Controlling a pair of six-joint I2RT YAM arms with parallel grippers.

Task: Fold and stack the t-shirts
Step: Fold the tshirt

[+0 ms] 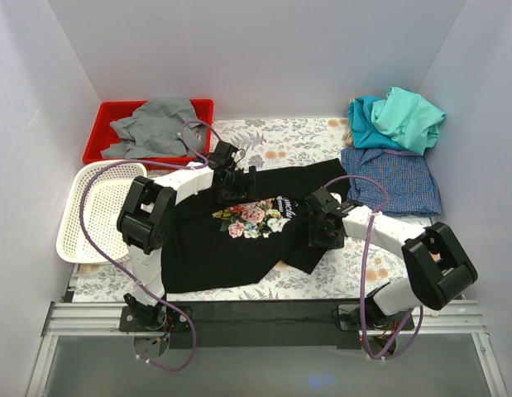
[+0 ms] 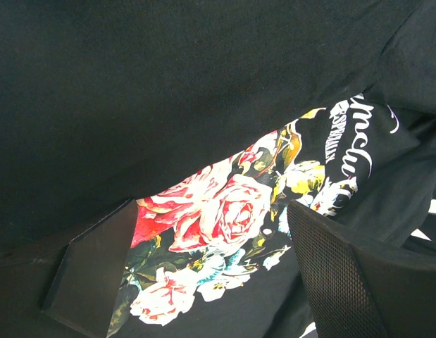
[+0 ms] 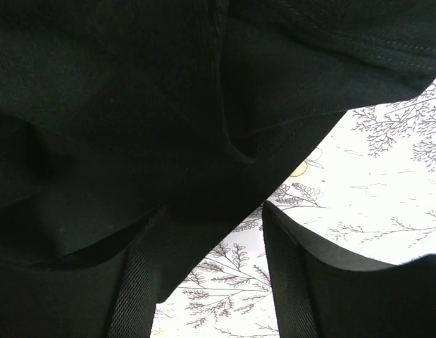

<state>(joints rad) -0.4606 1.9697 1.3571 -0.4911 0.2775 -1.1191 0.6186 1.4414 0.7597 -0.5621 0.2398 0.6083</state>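
As the black rose-print t-shirt lies on the desk, the left end effector is held wide and the right end effector only partly open.

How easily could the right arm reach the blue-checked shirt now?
Probably yes. The blue-checked shirt lies beyond the right gripper, nothing between them; the teal shirt and mint-green shirt cover only its far edge. The gripper looks open over the black shirt.

Top view bright, even, sharp; wrist views adequately exposed, near cloth blurred.
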